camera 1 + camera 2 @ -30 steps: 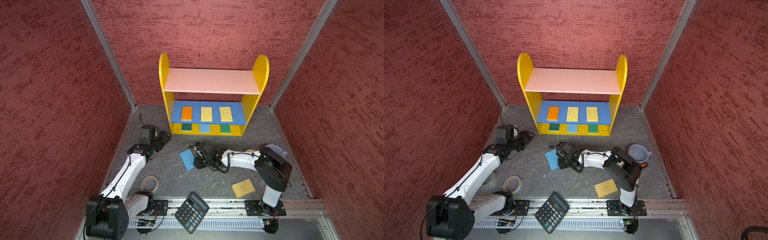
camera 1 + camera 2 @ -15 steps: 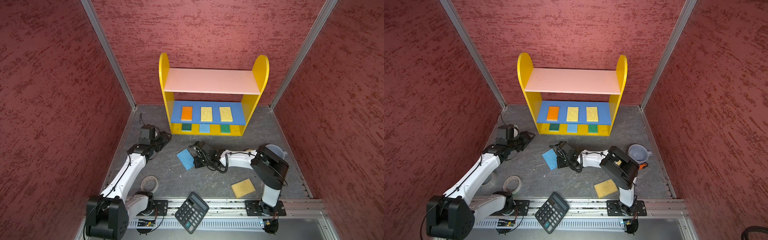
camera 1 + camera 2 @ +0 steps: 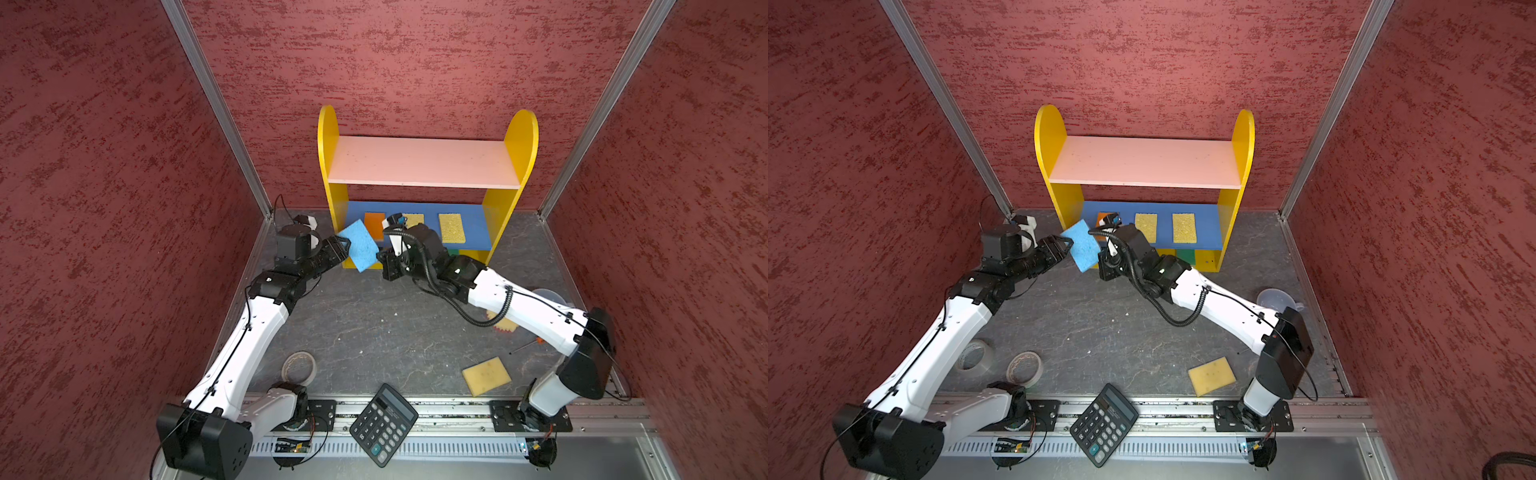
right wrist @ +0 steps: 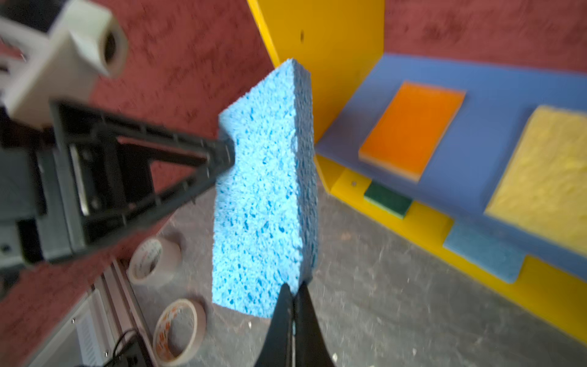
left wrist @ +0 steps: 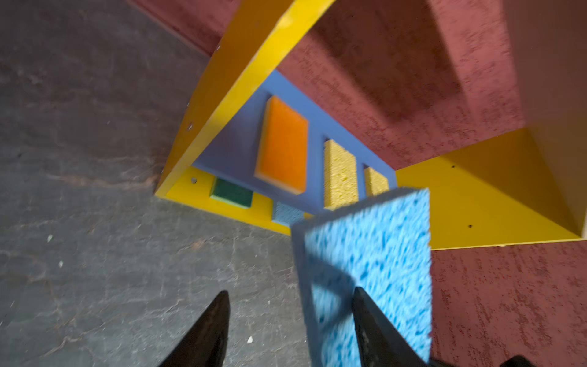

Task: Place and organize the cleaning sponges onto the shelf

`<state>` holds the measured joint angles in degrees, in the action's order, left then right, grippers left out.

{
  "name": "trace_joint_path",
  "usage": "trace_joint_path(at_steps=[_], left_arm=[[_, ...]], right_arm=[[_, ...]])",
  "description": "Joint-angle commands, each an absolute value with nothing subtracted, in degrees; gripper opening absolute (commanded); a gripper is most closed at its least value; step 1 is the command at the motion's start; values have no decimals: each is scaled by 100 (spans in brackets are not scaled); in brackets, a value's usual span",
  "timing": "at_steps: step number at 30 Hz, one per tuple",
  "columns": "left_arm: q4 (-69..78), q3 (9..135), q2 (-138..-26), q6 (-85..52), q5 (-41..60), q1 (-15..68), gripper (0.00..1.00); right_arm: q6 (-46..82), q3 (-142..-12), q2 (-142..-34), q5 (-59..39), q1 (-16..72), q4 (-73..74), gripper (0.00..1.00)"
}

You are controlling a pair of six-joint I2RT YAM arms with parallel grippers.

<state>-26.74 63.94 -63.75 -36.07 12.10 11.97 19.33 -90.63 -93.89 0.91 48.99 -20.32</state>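
Blue sponge is up off the floor, on edge and tilted, just in front of the left end of the shelf. Right gripper is pinched tight on one edge, so that arm alone carries it. Left gripper sits at the opposite corner with jaws apart. Its wrist view shows the foam's edge reaching in between the fingers, not clamped. Looks like a handover: the thin edge pinch leaves most of the foam free for the other side to take.

Shelf so far: orange sponge and two yellow sponges lie flat in a row on the blue middle board. Two green sponges and a second blue sponge lie on the bottom. Pink top board is bare, so my guess is this one goes there.

Not yet shelved: a loose yellow sponge on the near-right floor, and a fringed sponge mostly hidden under the right arm. Calculator and tape roll at the near edge are clutter, so ignore them.
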Motion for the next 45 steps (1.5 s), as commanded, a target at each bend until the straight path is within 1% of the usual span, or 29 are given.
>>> trace_joint_path(at_steps=[1,6,11,14,17,21,23,25,28,33,38,41,45], left_arm=[[-2799,6990,-6438,-3027,1098,1292,62],[-2615,7740,-6465,-2728,1100,1344,62],[-2160,8611,-6771,-2211,739,1714,61],[-1711,8872,-7074,-1742,178,1984,61],[-1388,9303,-7481,-1756,157,2016,61],[-1448,10369,-8103,-1649,160,2230,61],[-1894,11130,-8454,-1617,-72,2355,61],[-2789,12126,-8883,-1674,-294,2408,56],[-3572,12919,-9254,-1755,-314,2425,55],[-3626,12986,-9329,-1758,-411,2435,55],[-3379,12981,-9578,-1749,-297,2434,47],[-3253,13075,-9824,-1740,-189,2426,40],[-3423,13457,-10269,-1774,-233,2426,37]], right_arm=[[1517,-9959,-9542,415,4677,-2433,0],[1535,-11205,-9879,531,4358,-2665,0],[1691,-12393,-10404,748,4073,-2945,0],[1734,-13160,-10859,963,4018,-3101,0],[1692,-14056,-11381,1169,4009,-3234,0],[1626,-15246,-12039,1488,3999,-3281,0],[1699,-15319,-12089,1513,3993,-3192,0],[1822,-15313,-12085,1456,3990,-3235,0],[2046,-15297,-12092,1234,3981,-3392,0],[2304,-15292,-12223,1025,3981,-3572,0],[2549,-15284,-12387,1002,3959,-3647,0],[2725,-15286,-12470,925,3942,-3671,0],[2854,-15287,-12548,813,3929,-3669,1]])
